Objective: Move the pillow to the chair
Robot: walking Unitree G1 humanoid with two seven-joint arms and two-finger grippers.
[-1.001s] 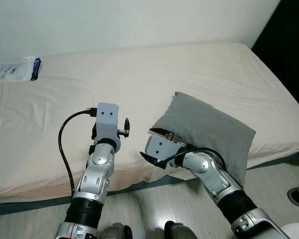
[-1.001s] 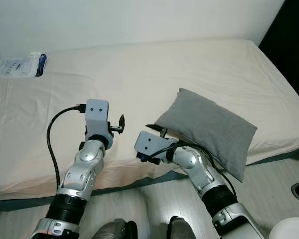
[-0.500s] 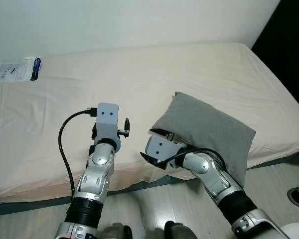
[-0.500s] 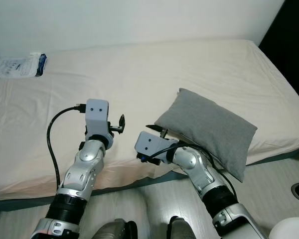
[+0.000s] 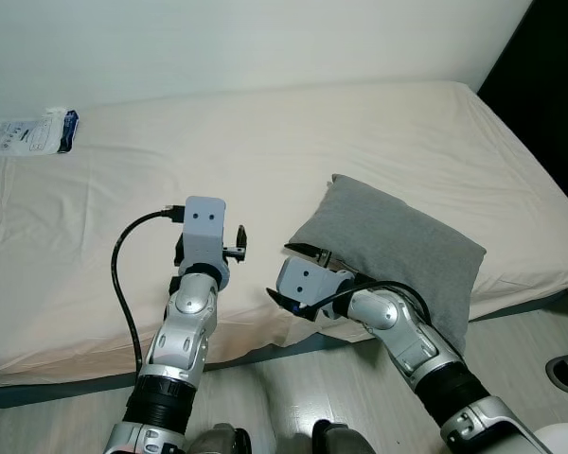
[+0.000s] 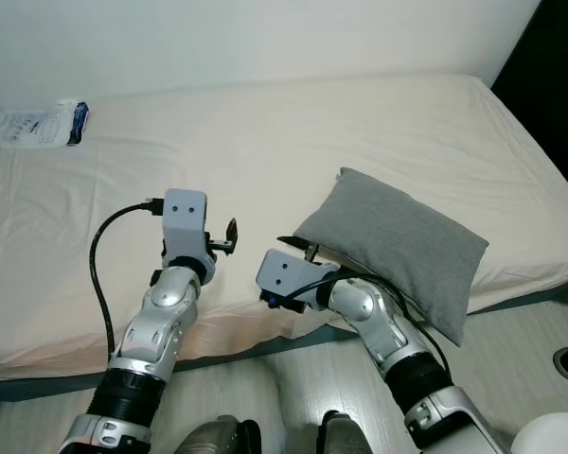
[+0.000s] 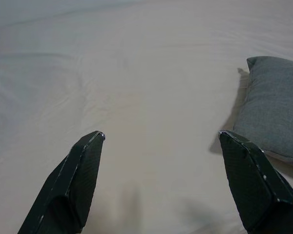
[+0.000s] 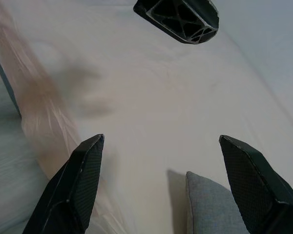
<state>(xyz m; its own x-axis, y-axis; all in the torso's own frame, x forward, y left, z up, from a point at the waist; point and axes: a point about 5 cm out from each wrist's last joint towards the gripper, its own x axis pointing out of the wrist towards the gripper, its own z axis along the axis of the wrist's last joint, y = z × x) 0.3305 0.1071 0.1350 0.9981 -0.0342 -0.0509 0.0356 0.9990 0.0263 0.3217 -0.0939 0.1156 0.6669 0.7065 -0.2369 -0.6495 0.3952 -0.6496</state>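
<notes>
Bed, grey pillow, unlabelled.

No change vs. the earlier frames. Right gripper has stayed put in the head views, w/ its forearm still beside the pillow's near corner. Nothing differs: no shift visible btwn. 1.0 s ago, 0.5 s ago and now.
</notes>
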